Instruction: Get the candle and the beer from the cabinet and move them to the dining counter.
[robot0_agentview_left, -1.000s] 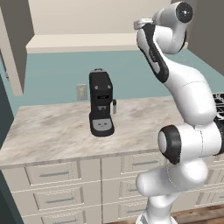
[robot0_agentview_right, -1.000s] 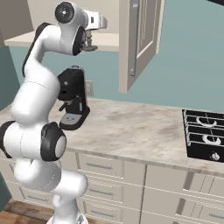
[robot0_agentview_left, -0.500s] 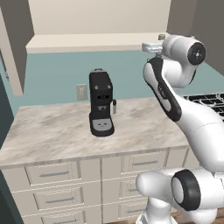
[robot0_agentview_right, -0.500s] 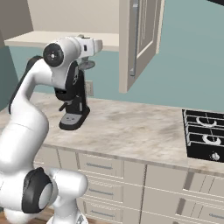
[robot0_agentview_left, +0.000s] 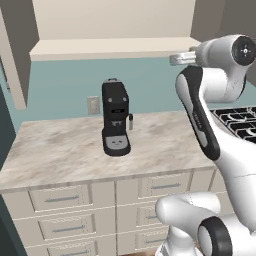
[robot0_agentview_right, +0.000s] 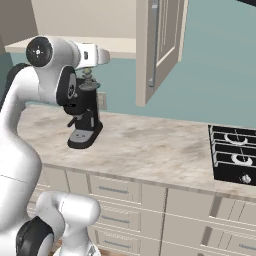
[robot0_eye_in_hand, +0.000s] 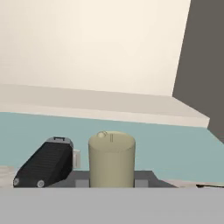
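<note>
Gripper (robot0_agentview_right: 88, 75): mine, clamped on candle (robot0_eye_in_hand: 111, 158), a smooth beige cylinder.
Candle position: raised above marbled worktop (robot0_agentview_left: 70, 147).
Cabinet (robot0_agentview_left: 112, 46): pale flat shelf, panelled door (robot0_agentview_right: 159, 47) open.
Coffee machine (robot0_agentview_left: 116, 124): boxy, black.

A teal wall (robot0_agentview_left: 65, 85) backs a marbled stone table (robot0_agentview_left: 65, 150) with cream drawer fronts (robot0_agentview_left: 60, 199) below. A black coffee machine (robot0_agentview_left: 115, 118) stands on the table, an outlet (robot0_agentview_left: 93, 105) on the wall just beside it. A black stove (robot0_agentview_right: 234, 155) sits at the table's right end.
</note>
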